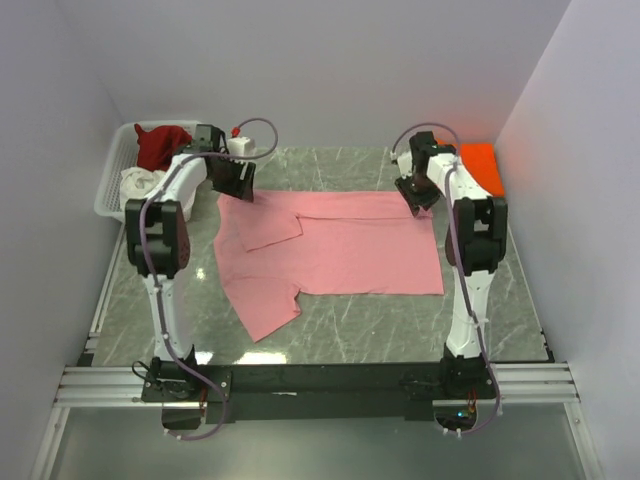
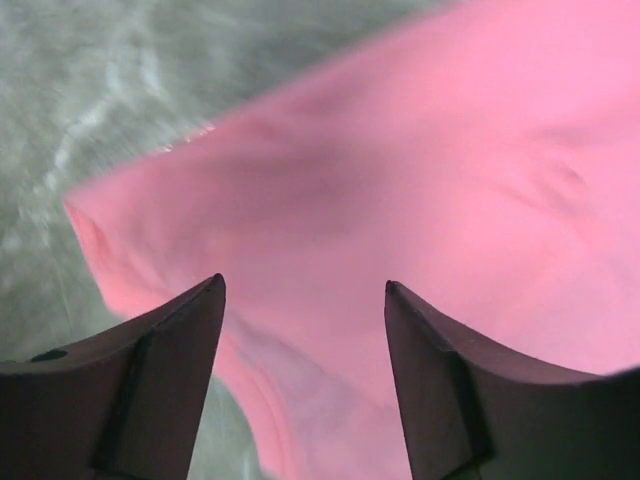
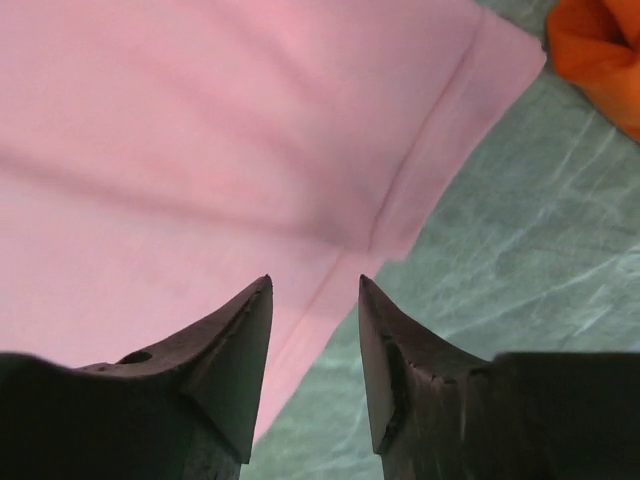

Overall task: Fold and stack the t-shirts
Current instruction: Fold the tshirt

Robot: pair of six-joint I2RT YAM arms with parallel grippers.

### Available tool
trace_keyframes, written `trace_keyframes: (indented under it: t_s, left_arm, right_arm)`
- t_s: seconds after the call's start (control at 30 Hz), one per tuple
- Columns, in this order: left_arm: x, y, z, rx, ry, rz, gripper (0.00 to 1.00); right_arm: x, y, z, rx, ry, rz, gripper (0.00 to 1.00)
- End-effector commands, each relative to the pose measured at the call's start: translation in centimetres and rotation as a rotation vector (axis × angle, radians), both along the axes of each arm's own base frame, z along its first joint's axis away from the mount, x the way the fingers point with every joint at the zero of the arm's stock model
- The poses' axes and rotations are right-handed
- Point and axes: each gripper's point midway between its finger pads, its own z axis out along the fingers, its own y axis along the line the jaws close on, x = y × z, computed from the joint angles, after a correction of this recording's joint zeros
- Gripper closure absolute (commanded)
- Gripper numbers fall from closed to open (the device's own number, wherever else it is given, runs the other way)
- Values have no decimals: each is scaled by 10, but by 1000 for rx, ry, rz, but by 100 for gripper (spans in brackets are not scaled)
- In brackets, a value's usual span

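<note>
Closest to the lens, the 2 dark fingers of the left gripper point(image 2: 302, 285) stand wide apart, open and holding nothing, above the far left corner of a light pink t-shirt point(image 1: 340, 250). The right gripper point(image 3: 315, 280) is also open, its fingers at a narrower gap, poised over the shirt's far right corner, where a hem seam runs to the edge. Whether either gripper touches the cloth cannot be told. The pink shirt lies spread flat across the middle of the grey marble-patterned table point(image 1: 400, 320), with a flap turned in near its far left and 1 sleeve sticking out toward the near left. A bright orange t-shirt point(image 1: 480, 165) sits at the far right corner. A white lattice basket point(image 1: 108, 190) at far left holds a dark red t-shirt point(image 1: 160, 145) and a white t-shirt point(image 1: 135, 185). The cloth looks thin, light and limp, so it should drape and wrinkle; pinching both far corners together seems the surest hold.
</note>
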Motion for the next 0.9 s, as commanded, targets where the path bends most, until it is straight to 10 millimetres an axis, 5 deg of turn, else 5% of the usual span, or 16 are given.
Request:
trace_keyframes:
  t_s: [0.0,0.07,0.1,0.13,0.2,0.23,0.3,0.37,0.4,0.53,0.63,0.87]
  left_arm:
    - [-39,-23,122,-84,-248,-221,27]
    - [-74,-27,115,-95,-216,-309,26]
    - [-92,-27,132,-96,-247,-334,26]
    - [-120,-25,110,-90,-178,-376,26]
    - [-156,-23,117,-71,-198,-439,27]
    - [-187,-21,90,-51,-135,-503,27]
    - [-222,-16,86,14,-154,-575,28]
    - [-265,-16,53,63,-101,-691,28]
    - [-291,-16,38,108,-97,-746,29]
    - [-327,-24,12,169,-113,-830,30]
    - [-339,-29,-2,170,-81,-838,32]
    - [-338,-35,-12,154,-27,-817,35]
  right_arm:
    - [-17,25,94,139,-135,125,50]
    - [-43,31,108,174,-132,182,48]
    - [-52,32,112,183,-130,201,48]
    - [-71,33,100,201,-83,216,47]
    - [-93,34,111,195,-117,268,44]
    - [-116,32,102,191,-86,280,43]
    - [-142,27,89,162,-35,326,42]
    - [-175,19,67,135,9,395,33]
    - [-200,10,42,99,68,397,33]
    - [-230,-2,16,-10,22,478,37]
    - [-240,-2,-3,-43,23,495,52]
    - [-237,-10,-33,-113,31,500,59]
